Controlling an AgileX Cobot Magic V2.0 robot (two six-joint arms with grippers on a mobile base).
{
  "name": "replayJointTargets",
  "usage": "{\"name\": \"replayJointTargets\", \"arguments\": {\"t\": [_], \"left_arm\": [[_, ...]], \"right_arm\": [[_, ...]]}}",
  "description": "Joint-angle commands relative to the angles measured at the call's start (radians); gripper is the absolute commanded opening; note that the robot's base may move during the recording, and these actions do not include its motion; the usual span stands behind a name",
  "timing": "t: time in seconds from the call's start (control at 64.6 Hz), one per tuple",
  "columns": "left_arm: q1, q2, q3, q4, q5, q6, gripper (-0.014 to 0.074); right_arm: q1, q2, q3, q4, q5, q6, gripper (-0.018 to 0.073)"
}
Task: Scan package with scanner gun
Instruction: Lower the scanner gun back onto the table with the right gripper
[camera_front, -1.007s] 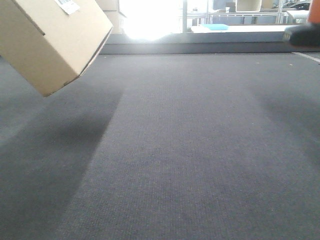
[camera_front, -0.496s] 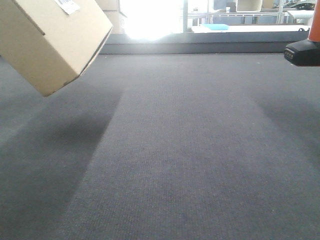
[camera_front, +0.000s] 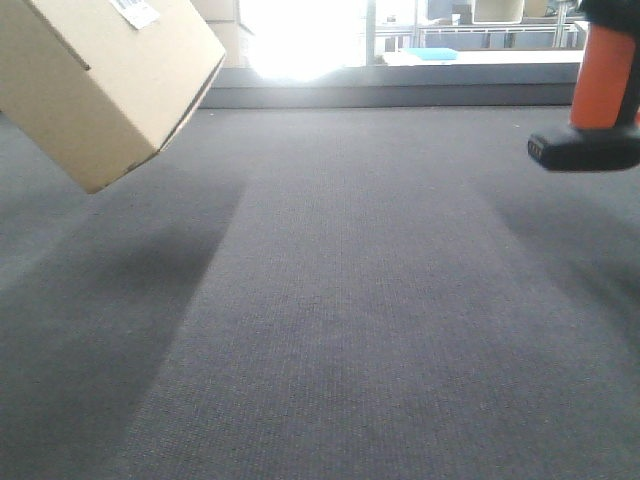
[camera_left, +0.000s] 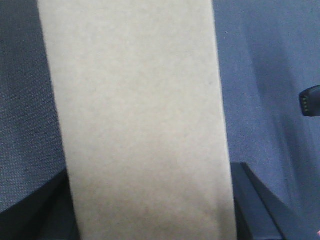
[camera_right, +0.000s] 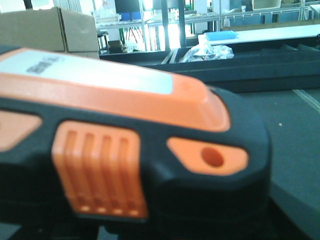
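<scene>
Grey woven surface (camera_front: 350, 300) runs away to a bright window on the far side, and both of the task's things hang above it rather than resting on it. At the left, the package (camera_front: 100, 80) floats clear of the surface, tipped onto one corner with its shadow spread beneath. My left jaws are clamped on it: in the left wrist view its plain tan side (camera_left: 140, 120) fills the middle, with the dark jaws showing on either side at the bottom. I judge the tilt is deliberate, since it turns the face bearing the small white barcode label (camera_front: 135, 10) upward and toward the right, where the reader is. At the right, the scanner gun (camera_front: 595, 110) hangs with its orange handle upright and its flat black foot lowest, the head cut off by the top of the view. Its black and orange head (camera_right: 125, 150) crowds the right wrist view, hiding my right jaws; because the gun hangs in the air, I take them to be clenched on it. Gun and package are well apart, so the scan looks not yet made, and I cannot tell whether the nose is aimed at the label.
</scene>
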Motion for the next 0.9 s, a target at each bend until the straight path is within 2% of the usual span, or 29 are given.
{"name": "replayJointTargets", "arguments": {"t": [0.0,0.279,0.418,0.883], "left_arm": [[0.004,-0.014,-0.004,-0.02,-0.007,0.002,-0.0111],[0.004,-0.014,-0.004,-0.02,-0.007,0.002,-0.0111],[0.004,-0.014,-0.004,-0.02,-0.007,0.002,-0.0111],[0.004,-0.014,-0.004,-0.02,-0.007,0.002,-0.0111]], "right_arm": [[-0.004,0.021,-0.005,-0.025,-0.115,0.037,-0.0158],[-0.004,0.123,-0.005,-0.025,-0.179,0.075,-0.0158],[-0.004,0.178,-0.005,-0.027,-0.237,0.144,-0.0158],[-0.004,0.262,-0.005,-0.051,-0.247,0.147,-0.0158]]}}
